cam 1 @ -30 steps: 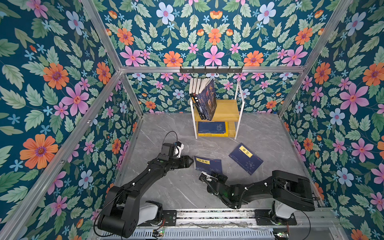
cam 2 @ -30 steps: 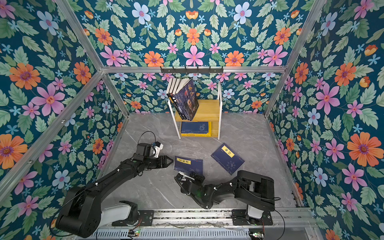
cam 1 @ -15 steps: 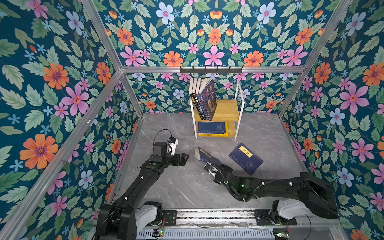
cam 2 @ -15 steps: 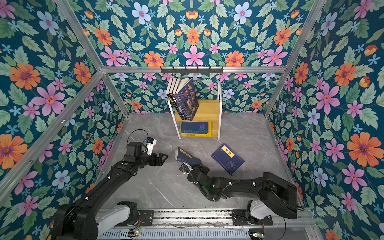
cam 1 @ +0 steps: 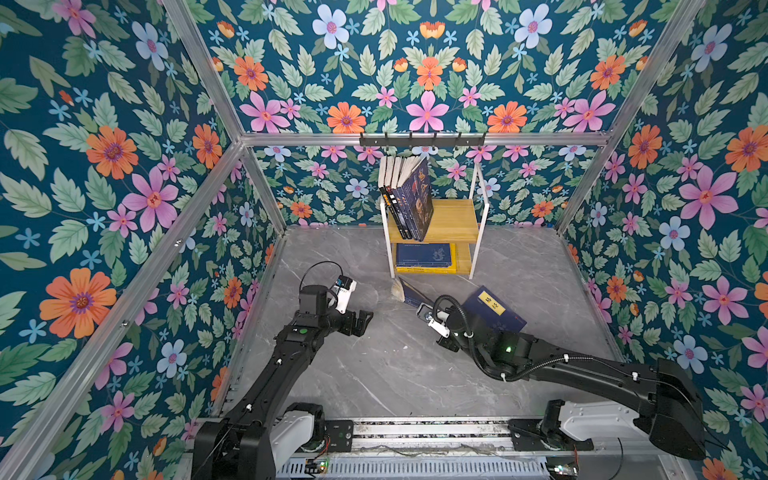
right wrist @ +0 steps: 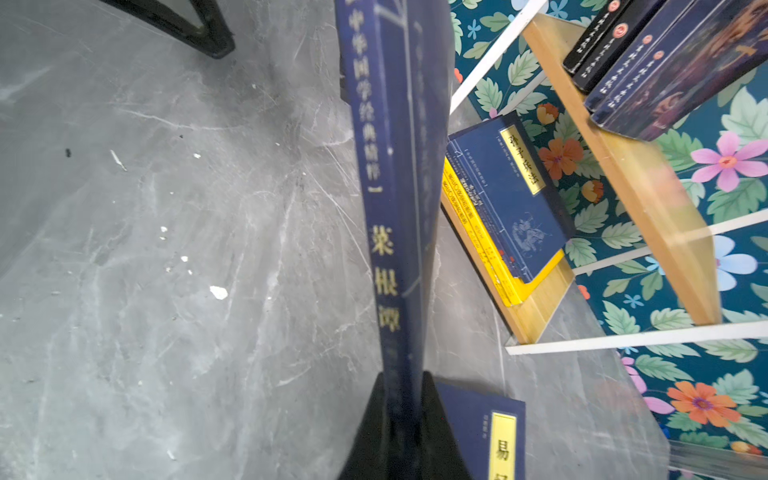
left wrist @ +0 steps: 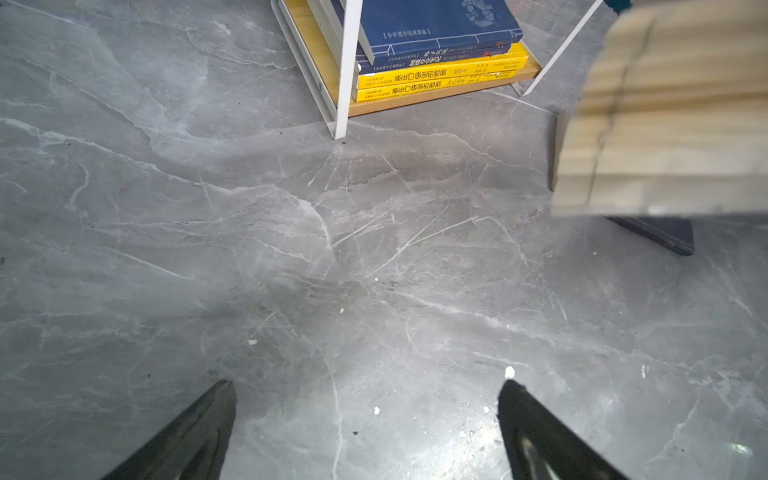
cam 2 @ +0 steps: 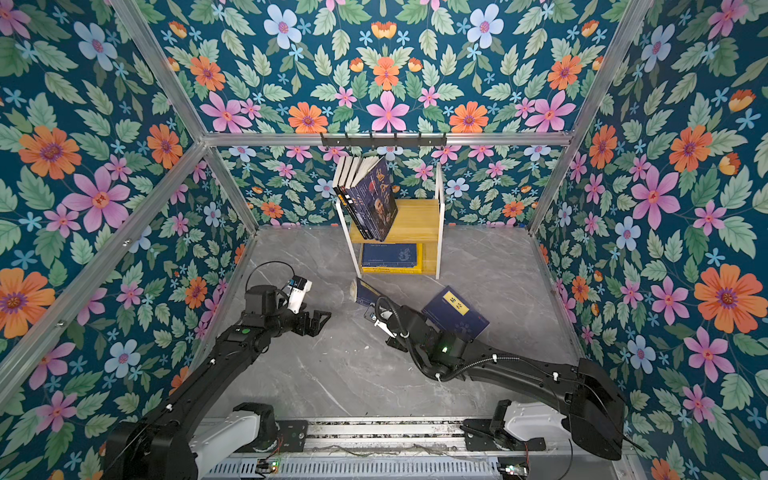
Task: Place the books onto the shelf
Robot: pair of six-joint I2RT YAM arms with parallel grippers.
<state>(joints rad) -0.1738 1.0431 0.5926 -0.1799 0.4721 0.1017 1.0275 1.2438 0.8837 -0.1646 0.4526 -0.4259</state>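
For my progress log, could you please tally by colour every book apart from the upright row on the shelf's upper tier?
Navy: 4 (held navy book in the right gripper, loose navy book flat on the tabletop, 2 stacked navy books on the shelf lower tier)
Yellow: 2 (yellow books beneath them)
Total: 6

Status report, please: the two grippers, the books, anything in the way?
Left gripper open, empty. Right gripper shut on navy book, in front of the shelf. Yellow-labelled book flat on floor, not yet picked. Nothing blocks the shelf.
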